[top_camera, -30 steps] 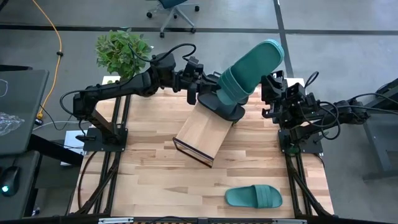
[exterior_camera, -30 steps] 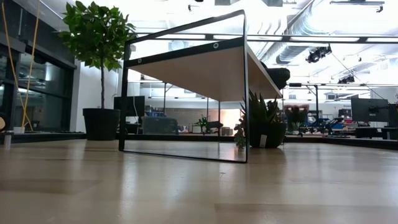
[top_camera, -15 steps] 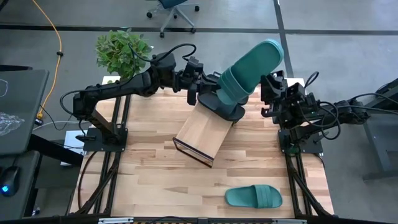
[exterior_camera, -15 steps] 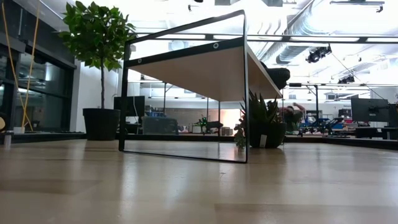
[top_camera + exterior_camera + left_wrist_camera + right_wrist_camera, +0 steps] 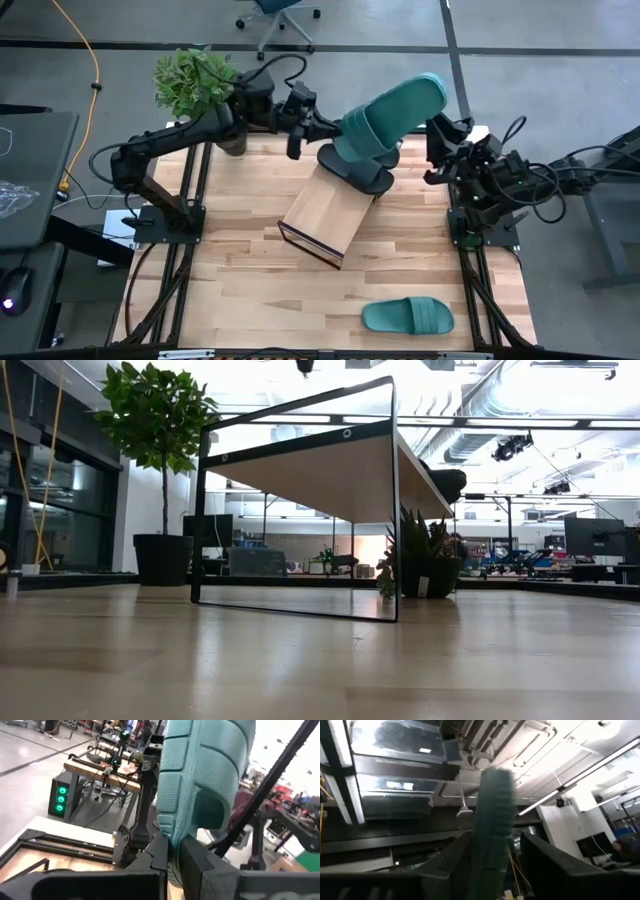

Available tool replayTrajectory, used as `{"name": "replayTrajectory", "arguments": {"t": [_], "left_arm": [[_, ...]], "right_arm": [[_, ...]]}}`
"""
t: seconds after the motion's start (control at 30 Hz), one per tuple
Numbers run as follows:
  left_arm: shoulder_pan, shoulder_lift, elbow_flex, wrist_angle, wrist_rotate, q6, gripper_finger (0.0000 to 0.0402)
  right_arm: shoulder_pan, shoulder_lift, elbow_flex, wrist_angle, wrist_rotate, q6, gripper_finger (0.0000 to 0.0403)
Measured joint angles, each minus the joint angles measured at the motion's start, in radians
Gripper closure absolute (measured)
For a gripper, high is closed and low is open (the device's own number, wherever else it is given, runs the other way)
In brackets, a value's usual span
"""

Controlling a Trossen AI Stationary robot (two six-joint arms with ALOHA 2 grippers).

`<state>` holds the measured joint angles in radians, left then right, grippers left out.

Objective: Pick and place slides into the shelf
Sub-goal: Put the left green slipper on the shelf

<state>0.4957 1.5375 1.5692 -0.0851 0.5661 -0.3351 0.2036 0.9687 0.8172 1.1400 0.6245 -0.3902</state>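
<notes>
Shifted leftward since the earlier frame, a teal-green rubber slide sandal (image 5: 392, 118) is held aloft above the slanted light-wood shelf (image 5: 328, 215), clamped in the left tool (image 5: 330, 135). Fingers parted, the right tool (image 5: 440, 135) stands just beside it. A slow lowering beside the black sandal (image 5: 356, 170) is advised.

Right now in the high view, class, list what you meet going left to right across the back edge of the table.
Potted plant → left gripper → raised teal slide → right gripper.
</notes>
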Motion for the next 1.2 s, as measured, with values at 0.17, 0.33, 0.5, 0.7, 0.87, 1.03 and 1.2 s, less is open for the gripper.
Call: {"name": "replayTrajectory", "arguments": {"t": [0.17, 0.33, 0.5, 0.7, 0.87, 1.03, 1.2], "left_arm": [[0.063, -0.044, 0.0, -0.096, 0.089, 0.058, 0.0392], [0.122, -0.096, 0.0, -0.267, 0.123, 0.145, 0.0392], [0.147, -0.124, 0.0, -0.519, 0.09, 0.296, 0.0391], [0.145, -0.124, 0.0, -0.699, 0.068, 0.428, 0.0391], [0.145, -0.124, 0.0, -0.724, 0.062, 0.459, 0.0391], [0.145, -0.124, 0.0, -0.778, 0.046, 0.485, 0.0391], [0.145, -0.124, 0.0, -0.81, 0.024, 0.502, 0.0391]], "right_arm": [[0.071, -0.048, 0.0, -0.051, 0.081, -0.052, 0.0247], [0.135, -0.102, 0.0, -0.154, 0.156, -0.021, 0.0247], [0.17, -0.158, 0.0, -0.403, 0.206, 0.215, 0.0247], [0.162, -0.18, 0.0, -0.751, 0.209, 0.586, 0.0246], [0.133, -0.17, 0.0, -0.92, 0.141, 0.821, 0.0228], [0.102, -0.155, -0.001, -0.927, 0.054, 0.885, 0.0189], [0.083, -0.147, -0.001, -0.926, 0.046, 0.891, 0.0162]]}}
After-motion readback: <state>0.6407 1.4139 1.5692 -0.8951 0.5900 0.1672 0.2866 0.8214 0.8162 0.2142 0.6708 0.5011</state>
